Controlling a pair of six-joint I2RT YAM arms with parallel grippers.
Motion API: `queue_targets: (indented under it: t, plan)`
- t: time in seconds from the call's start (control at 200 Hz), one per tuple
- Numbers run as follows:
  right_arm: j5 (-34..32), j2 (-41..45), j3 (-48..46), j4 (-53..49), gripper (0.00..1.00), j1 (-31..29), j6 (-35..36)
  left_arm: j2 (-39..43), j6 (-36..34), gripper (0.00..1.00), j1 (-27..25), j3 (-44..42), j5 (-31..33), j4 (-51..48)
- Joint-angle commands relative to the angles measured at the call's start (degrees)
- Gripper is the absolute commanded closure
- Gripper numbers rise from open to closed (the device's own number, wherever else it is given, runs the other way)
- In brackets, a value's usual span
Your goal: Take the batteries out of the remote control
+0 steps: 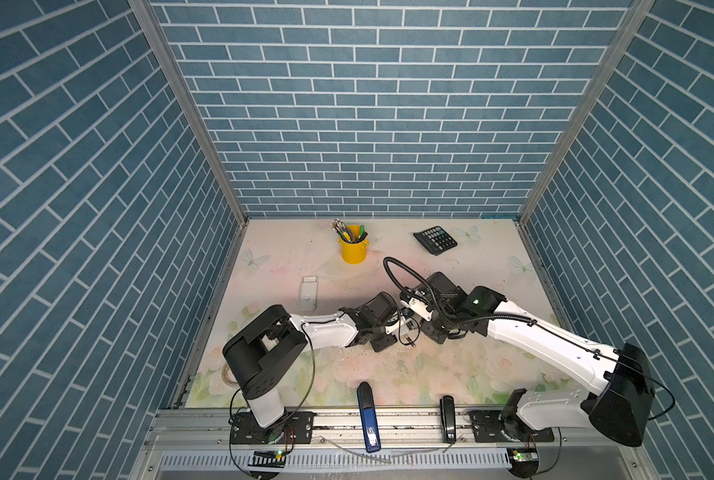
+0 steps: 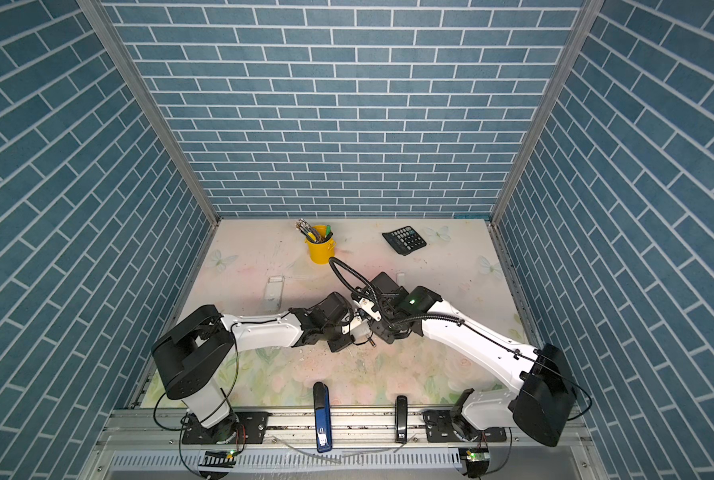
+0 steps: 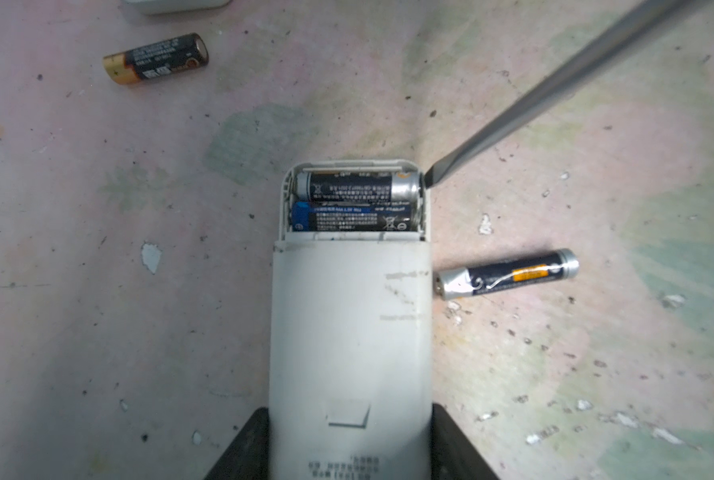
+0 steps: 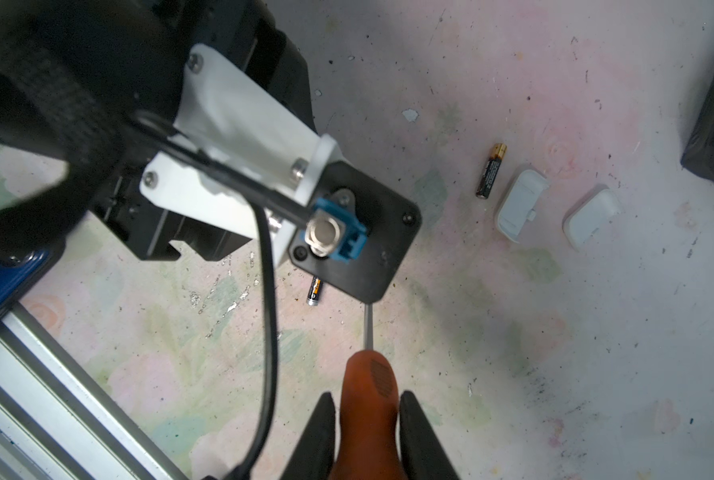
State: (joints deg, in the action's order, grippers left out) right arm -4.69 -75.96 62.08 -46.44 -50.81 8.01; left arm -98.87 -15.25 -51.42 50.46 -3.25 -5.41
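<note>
Grip first: the left gripper (image 3: 349,451) is clenched on the near end of the white remote control (image 3: 351,332), one black finger on each long side, so that the body cannot slide when something is pried out of it. The remote's long axis runs straight away from this gripper, back side up, and its open compartment (image 3: 423,208) is at the far end, free for the tool. Inside it two batteries lie side by side, both with the long axis across the remote: the inner battery (image 3: 347,220), with a blue band, and the outer battery (image 3: 355,187), whose silver end points to the side where the tool stands. The screwdriver (image 3: 554,87) comes slanted from that side, its flat tip just beside the compartment wall, probably to lever this end up; whether it touches cannot be told. The right gripper (image 4: 365,419) grasps its orange handle. A loose battery (image 3: 507,274) lies just beside the remote, also crosswise, with its nub toward the remote. A gold-ended battery (image 3: 155,58) lies farther off, near two white covers (image 4: 521,205).
</note>
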Motion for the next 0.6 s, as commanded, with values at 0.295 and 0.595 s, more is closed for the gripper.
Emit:
queue_targets:
  t: [0.295,0.595]
  plan:
    - [-2.02,2.56,-0.89,10.0,1.0,0.21,1.09,-2.64,-1.2,0.88,-0.49,-0.89,0.61,-5.01]
    - [-2.44,4.38,-3.56,14.9,1.0,0.12,0.18,-3.1,-1.54,0.89,-0.69,-0.54,0.08,-5.4]
